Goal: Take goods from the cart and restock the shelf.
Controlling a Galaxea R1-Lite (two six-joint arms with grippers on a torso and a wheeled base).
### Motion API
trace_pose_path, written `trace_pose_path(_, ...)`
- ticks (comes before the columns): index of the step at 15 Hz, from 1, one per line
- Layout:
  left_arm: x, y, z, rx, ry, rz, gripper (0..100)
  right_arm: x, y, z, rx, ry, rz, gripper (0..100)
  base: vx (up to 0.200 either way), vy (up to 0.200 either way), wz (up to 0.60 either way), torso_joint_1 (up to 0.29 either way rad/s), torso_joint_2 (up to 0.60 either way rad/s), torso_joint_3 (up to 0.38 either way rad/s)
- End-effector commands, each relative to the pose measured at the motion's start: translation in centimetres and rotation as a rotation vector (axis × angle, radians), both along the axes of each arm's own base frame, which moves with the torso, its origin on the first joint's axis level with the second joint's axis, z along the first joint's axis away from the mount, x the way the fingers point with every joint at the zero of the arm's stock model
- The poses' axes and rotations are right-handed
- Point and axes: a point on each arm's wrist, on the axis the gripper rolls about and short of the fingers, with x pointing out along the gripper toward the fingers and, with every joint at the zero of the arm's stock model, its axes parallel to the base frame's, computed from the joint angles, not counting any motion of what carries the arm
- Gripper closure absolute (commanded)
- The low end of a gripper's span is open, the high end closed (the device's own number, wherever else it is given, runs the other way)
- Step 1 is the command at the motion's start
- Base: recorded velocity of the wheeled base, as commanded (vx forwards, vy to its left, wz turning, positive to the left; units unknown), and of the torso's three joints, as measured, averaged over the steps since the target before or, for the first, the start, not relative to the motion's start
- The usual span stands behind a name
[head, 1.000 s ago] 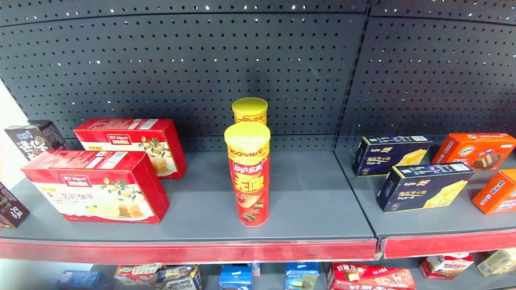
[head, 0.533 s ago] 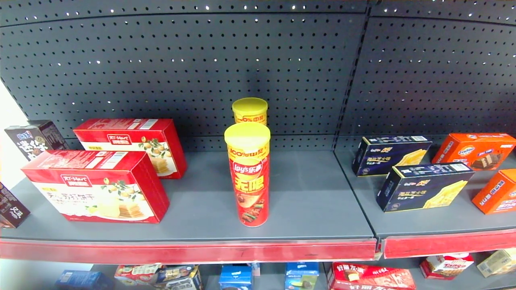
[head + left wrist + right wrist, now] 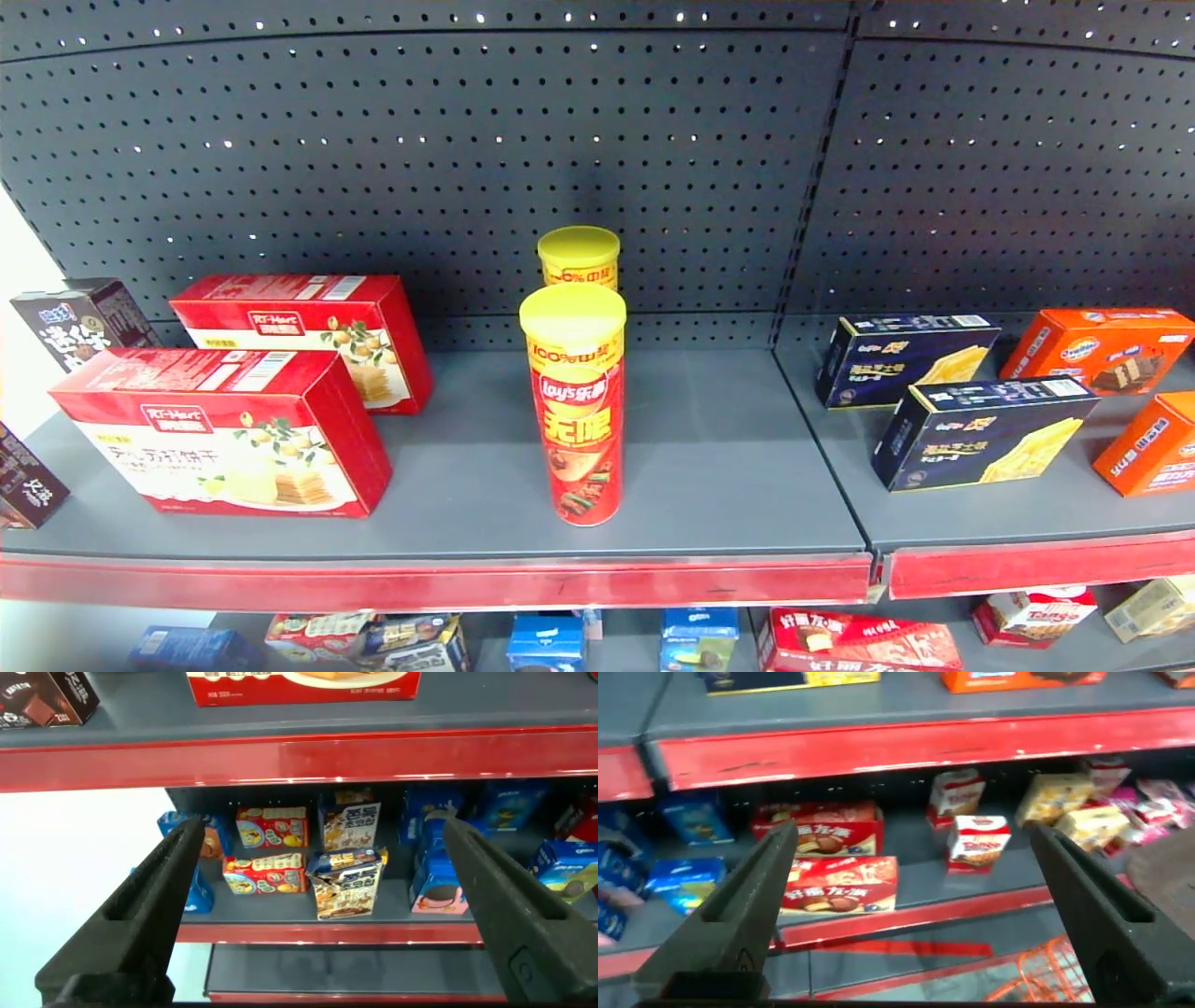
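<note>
I count two cylindrical cans [image 3: 577, 401], yellow-lidded, upright mid shelf [image 3: 719, 467], one behind the other; two red cardboard boxes [image 3: 224, 434] to their left; left gripper [image 3: 322, 831] and right gripper [image 3: 912, 833] both gape empty

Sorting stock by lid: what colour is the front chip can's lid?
Yellow. The lid shows best in the head view.

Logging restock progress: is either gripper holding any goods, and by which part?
Nothing is held; the left gripper and right gripper both stand open, empty.
</note>
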Motion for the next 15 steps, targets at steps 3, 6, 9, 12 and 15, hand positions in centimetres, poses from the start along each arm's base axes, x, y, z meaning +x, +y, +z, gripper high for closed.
trace_pose_path(3,0.02,0.00,0.00,0.000,0.003,0.000,0,-0.02,-0.01,-0.07,-0.002,0.001,0.025,0,0.000,0.000,0.00,0.000,0.00,0.000)
trace_pose_path(6,0.02,0.00,0.00,0.000,0.003,-0.002,0,-0.62,-0.19,-0.24,-0.050,-0.069,0.097,0,0.000,0.000,0.00,0.000,0.00,0.000)
trace_pose_path(9,0.02,0.00,0.00,0.000,0.003,0.000,0,-0.65,-0.20,-0.28,-0.038,-0.098,0.083,0,0.000,0.000,0.00,0.000,0.00,0.000)
trace_pose_path(12,0.02,0.00,0.00,0.000,0.003,0.000,0,-0.52,-0.36,-0.31,0.066,-0.146,0.004,0,0.000,0.000,0.00,0.000,0.00,0.000)
trace_pose_path(15,0.02,0.00,0.00,0.000,0.003,0.000,0,-0.43,-0.46,-0.34,0.092,-0.181,-0.043,0,0.000,0.000,0.00,0.000,0.00,0.000)
